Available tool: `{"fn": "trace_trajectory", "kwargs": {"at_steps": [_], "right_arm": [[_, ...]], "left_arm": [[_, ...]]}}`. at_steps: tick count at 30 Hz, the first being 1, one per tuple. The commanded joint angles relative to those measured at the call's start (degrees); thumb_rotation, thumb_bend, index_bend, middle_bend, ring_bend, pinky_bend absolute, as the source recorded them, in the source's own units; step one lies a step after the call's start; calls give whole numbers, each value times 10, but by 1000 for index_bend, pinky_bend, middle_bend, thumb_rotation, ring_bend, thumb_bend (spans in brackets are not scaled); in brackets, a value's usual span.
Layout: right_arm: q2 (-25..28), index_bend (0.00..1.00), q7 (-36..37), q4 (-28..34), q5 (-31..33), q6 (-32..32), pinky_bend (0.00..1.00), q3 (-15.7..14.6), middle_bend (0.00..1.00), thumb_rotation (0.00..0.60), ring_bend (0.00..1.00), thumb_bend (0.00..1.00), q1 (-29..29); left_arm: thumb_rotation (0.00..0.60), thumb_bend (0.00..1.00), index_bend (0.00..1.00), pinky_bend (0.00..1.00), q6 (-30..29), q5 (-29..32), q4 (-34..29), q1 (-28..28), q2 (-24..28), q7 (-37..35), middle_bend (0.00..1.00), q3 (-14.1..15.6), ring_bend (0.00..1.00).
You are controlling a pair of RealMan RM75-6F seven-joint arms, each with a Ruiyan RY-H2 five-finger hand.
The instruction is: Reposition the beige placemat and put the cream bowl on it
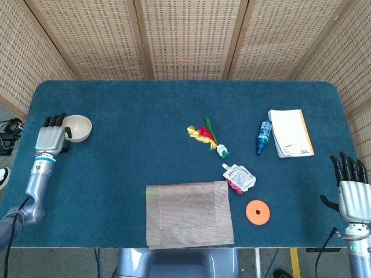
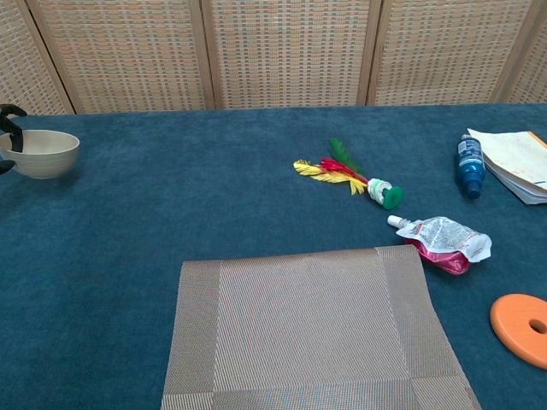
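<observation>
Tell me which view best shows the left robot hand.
Head view: the whole left robot hand shows, holding the round cream bowl by its rim. Chest view catches only dark fingertips at the frame's edge.
</observation>
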State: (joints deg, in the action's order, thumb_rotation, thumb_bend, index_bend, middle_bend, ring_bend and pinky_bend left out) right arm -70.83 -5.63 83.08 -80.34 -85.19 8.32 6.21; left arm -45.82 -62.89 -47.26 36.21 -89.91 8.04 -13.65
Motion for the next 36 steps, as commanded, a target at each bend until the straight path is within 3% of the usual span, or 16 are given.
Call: {"fn": "trace_trajectory", "kwargs": {"at_steps": [1, 7, 13, 17, 23, 31, 36], "right_arm": [[0, 0, 0, 1, 0, -1, 0, 0, 0, 600, 0, 0, 0], [1, 0, -1, 2, 1, 0, 0, 0, 0, 600, 0, 0, 0], [2, 0, 1, 2, 4, 3, 0, 1, 0, 600, 0, 0, 0], [2, 0, 2, 0, 6, 3, 0, 2, 0, 600, 0, 0, 0], [1, 0, -3, 0, 7, 7, 0, 0, 0, 600, 0, 0, 2], [0, 0, -4, -1, 12, 10, 0, 2, 0, 600, 0, 0, 2], [0, 0, -4, -2, 13, 10, 0, 2, 0, 600, 0, 0, 2]], "left_arm": [[600, 22, 25, 0, -15, -11, -18, -9, 3, -47, 0, -3, 0], [600, 0, 0, 0, -71, -64, -93, -26, 49, -116, 0, -1, 0], [600, 0, 36, 0, -135, -157, -230, -42, 124, -203, 0, 18, 0], [600, 0, 214, 0, -158, -262, -285, -39, 159, -261, 0, 66, 0], [600, 0, 291, 0, -193, -401, -316, -24, 151, -299, 0, 149, 0], [600, 0, 361, 0, -206, -505, -326, -9, 134, -235, 0, 218, 0], [600, 0, 375, 0, -192, -526, -336, -2, 115, -196, 0, 239, 0]]}}
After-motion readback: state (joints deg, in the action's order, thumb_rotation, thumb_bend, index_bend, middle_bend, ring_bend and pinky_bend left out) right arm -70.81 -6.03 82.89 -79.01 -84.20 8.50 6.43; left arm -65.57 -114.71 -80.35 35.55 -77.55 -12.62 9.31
